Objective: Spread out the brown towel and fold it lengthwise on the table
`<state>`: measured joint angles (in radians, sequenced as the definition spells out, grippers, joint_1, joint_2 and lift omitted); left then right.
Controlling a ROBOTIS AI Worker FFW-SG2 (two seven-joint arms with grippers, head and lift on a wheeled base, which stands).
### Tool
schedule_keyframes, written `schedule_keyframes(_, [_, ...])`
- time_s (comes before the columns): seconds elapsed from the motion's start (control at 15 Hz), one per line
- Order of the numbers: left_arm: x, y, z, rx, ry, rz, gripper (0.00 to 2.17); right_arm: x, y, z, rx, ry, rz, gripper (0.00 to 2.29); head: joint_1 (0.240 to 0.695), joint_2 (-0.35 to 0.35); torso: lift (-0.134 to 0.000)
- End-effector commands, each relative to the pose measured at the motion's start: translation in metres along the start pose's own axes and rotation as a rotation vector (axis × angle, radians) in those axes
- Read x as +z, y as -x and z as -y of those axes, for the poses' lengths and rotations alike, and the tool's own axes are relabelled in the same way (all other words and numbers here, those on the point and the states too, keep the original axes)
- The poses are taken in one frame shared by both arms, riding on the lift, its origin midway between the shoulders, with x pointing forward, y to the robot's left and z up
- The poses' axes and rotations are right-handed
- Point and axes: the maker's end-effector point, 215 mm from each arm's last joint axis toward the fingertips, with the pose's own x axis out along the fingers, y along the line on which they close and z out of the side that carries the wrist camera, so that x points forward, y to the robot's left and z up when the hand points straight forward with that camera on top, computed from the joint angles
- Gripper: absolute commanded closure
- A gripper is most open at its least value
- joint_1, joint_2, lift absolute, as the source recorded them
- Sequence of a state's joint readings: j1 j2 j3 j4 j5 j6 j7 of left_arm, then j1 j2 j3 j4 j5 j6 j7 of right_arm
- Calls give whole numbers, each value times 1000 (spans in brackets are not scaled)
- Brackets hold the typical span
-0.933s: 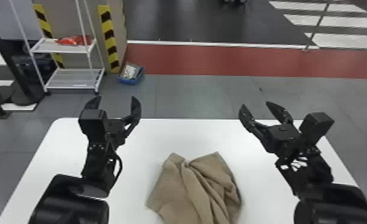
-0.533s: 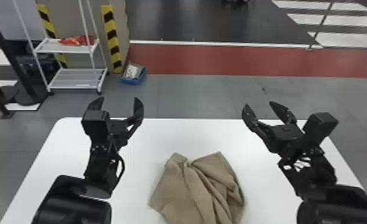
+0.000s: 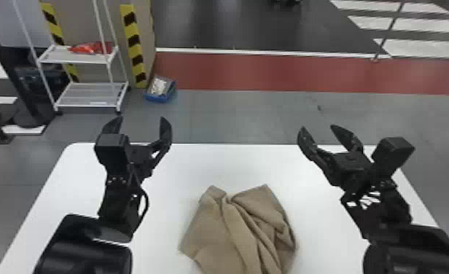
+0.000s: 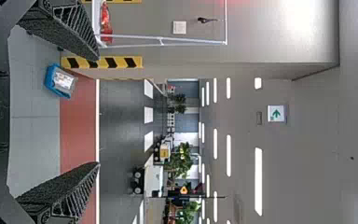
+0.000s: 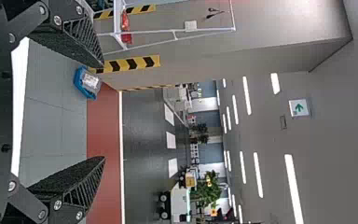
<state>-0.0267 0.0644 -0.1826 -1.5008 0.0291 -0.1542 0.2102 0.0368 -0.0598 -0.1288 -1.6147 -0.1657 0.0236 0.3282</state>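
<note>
Brown towel (image 3: 234, 233), bunched into folds, is laid on the white desk (image 3: 234, 164) between the two arms. The jaws of the left gripper (image 3: 141, 119) and of the right gripper (image 3: 317, 127) are spread wide, beyond its far edge.

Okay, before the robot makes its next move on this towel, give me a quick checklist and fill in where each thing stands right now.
1. Left claw open and empty: ok.
2. Right claw open and empty: ok.
3. Both claws off the towel: ok, one to each side and farther forward.
4. Towel on the table: ok.
5. Towel spread flat: not ok, it is bunched with several creases.
6. No corner tucked underneath: cannot tell, the folds hide the underside.
</note>
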Motion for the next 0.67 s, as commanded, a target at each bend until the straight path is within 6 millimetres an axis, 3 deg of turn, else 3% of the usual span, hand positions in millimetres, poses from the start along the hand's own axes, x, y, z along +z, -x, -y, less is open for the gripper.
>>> schedule_keyframes(0.0, [0,1,0,0,-1,0,87,0,-1,0,0,1,-2,208,673,-60,0])
schedule_keyframes(0.2, [-1,1,-1,-4,1,-1,93,-3,-1,0,1,3,-10,211,674,-60,0])
schedule_keyframes(0.33, [-8,2,0,-12,6,-15,154,-15,0,4,2,5,-36,211,674,-60,0])
schedule_keyframes(0.6, [-38,15,-6,-18,4,-71,208,-59,13,10,-2,23,-116,218,695,-61,0])
